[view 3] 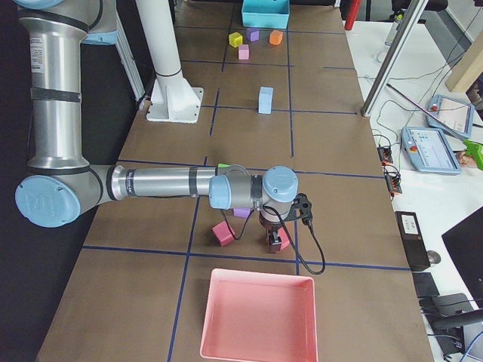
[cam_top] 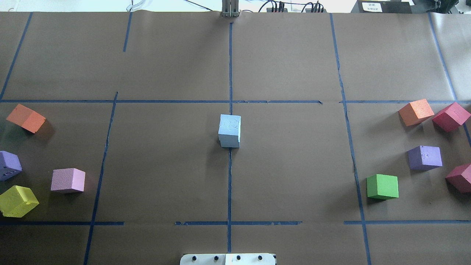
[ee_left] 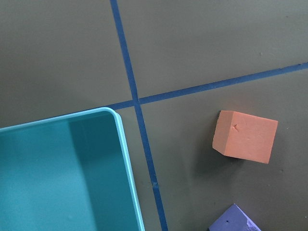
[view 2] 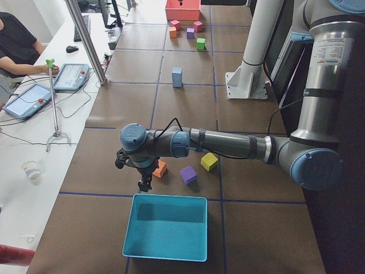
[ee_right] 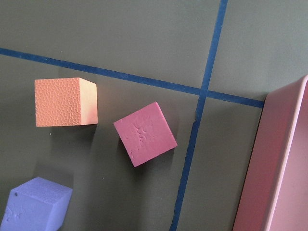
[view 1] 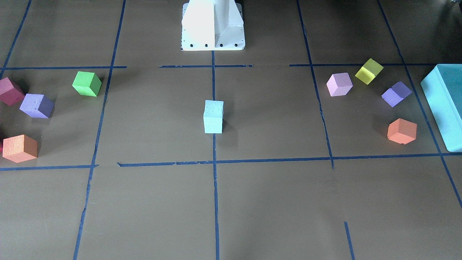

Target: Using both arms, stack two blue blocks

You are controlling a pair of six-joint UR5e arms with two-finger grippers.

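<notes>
The two pale blue blocks [view 1: 213, 116] stand one on top of the other at the table's centre, on the blue tape line. The stack also shows in the overhead view [cam_top: 230, 130] and small in both side views [view 2: 177, 76] [view 3: 265, 99]. No gripper touches it. My left gripper [view 2: 145, 184] hangs at the table's left end over the edge of the teal box, beside an orange cube [ee_left: 245, 136]. My right gripper [view 3: 275, 243] hangs at the right end above a dark pink cube [ee_right: 145, 134]. I cannot tell whether either gripper is open or shut.
The teal box [view 1: 444, 104] lies at my left end, a pink tray [view 3: 256, 317] at my right end. Several coloured cubes lie scattered on both sides, such as green [cam_top: 382, 186], yellow [cam_top: 17, 201] and purple [cam_top: 425, 158]. The white pedestal [view 1: 213, 25] stands behind the centre.
</notes>
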